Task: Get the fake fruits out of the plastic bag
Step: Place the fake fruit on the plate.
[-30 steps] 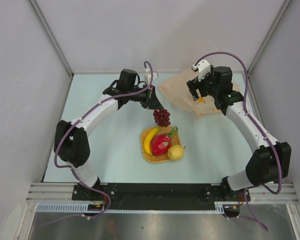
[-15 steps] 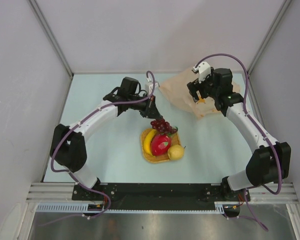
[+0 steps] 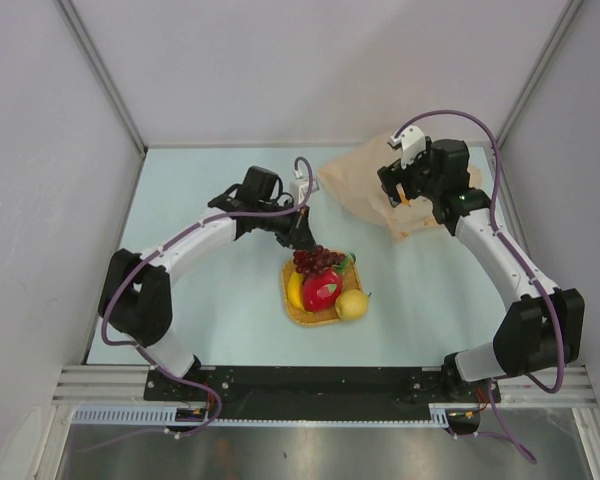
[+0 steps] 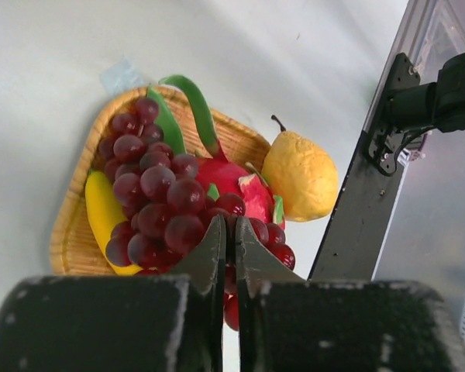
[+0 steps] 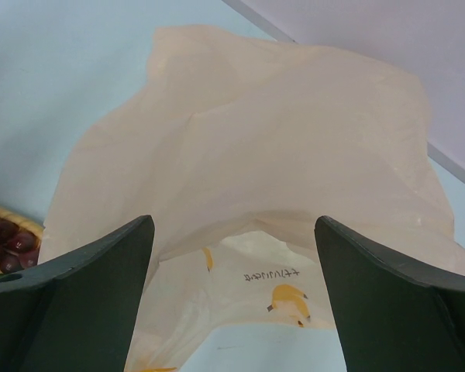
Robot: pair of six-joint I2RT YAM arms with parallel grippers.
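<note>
The dark red grapes hang from my left gripper, which is shut on their stem, and rest on the orange woven tray. In the left wrist view the grapes lie over the yellow banana and the red fruit with green tips, beside the round yellow fruit. The left gripper shows closed fingers. The pale peach plastic bag lies at the back right. My right gripper is open above it; the bag's mouth gapes between its fingers.
The banana, red fruit and yellow fruit fill the tray. Grey walls close in the pale table on three sides. The black base rail runs along the near edge.
My left gripper has carried the grapes down and toward the tray; they now touch the fruits there. The right gripper has shifted slightly over the bag.
</note>
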